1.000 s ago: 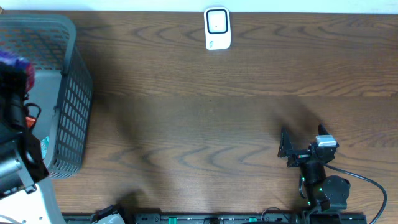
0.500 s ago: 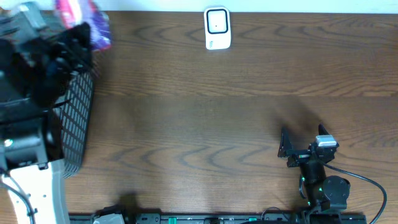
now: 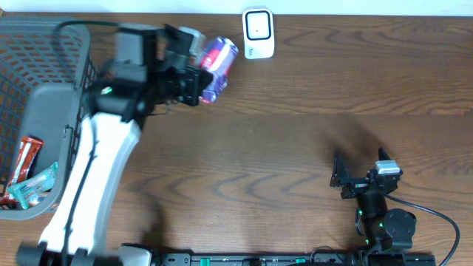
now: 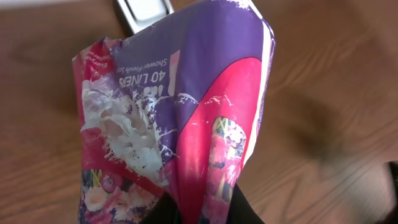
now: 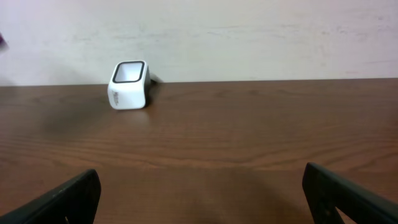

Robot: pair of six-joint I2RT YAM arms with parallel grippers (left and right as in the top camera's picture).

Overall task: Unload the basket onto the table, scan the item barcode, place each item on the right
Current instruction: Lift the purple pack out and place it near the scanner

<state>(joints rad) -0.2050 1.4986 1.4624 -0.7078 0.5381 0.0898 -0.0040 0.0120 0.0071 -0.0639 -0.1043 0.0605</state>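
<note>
White scanner [image 5: 129,85] stands on the table [image 5: 249,143] (near the wall [image 5: 261,31]).

Soft, even light falls from above on the wooden tabletop [image 3: 295,133] in the overhead view, leaving only faint, diffuse shadows at centre right and lower left. In the left wrist view the purple and pink packet [image 4: 186,112] is fairly sharp, while the scanner [image 4: 146,9] at the top edge and the wood behind are blurred. In the right wrist view the pale wall [image 5: 249,31] is bright, and the fingers [image 5: 68,198] of the right hand [image 5: 199,199] in the lower corners are dark and soft-edged.
</note>
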